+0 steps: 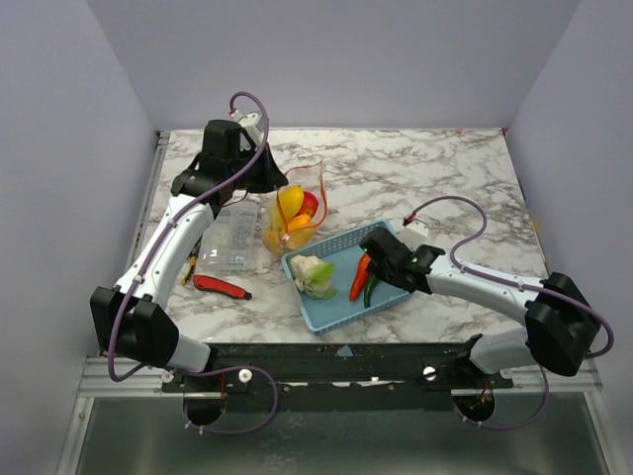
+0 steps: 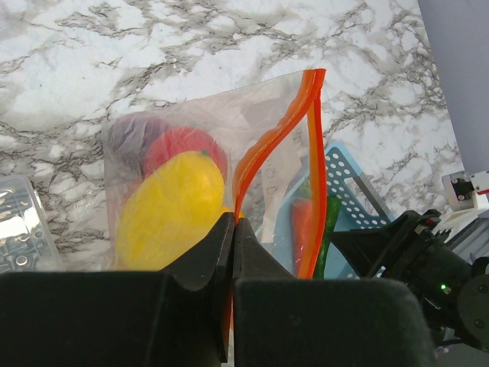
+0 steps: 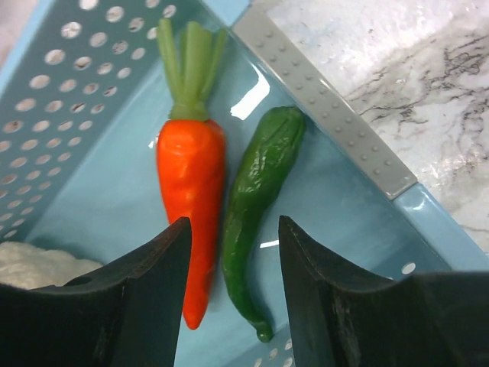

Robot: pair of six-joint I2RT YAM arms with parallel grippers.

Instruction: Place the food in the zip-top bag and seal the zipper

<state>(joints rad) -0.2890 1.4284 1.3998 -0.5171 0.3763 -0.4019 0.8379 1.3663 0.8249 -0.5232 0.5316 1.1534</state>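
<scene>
The zip-top bag (image 1: 293, 213) stands open at mid-table with yellow, red and purple toy fruit inside; in the left wrist view the yellow fruit (image 2: 172, 210) fills its lower part. My left gripper (image 2: 234, 225) is shut on the bag's orange zipper strip (image 2: 275, 138) and holds the mouth up. My right gripper (image 3: 233, 229) is open above the blue basket (image 1: 388, 295), its jaws either side of a green pepper (image 3: 256, 191), with an orange carrot (image 3: 191, 183) beside it. A white-green cauliflower (image 1: 313, 275) lies in the basket's left end.
A clear rigid box (image 1: 227, 240) lies left of the bag. A red-and-black handled tool (image 1: 220, 287) lies near the front left. The table's front edge runs just below the basket.
</scene>
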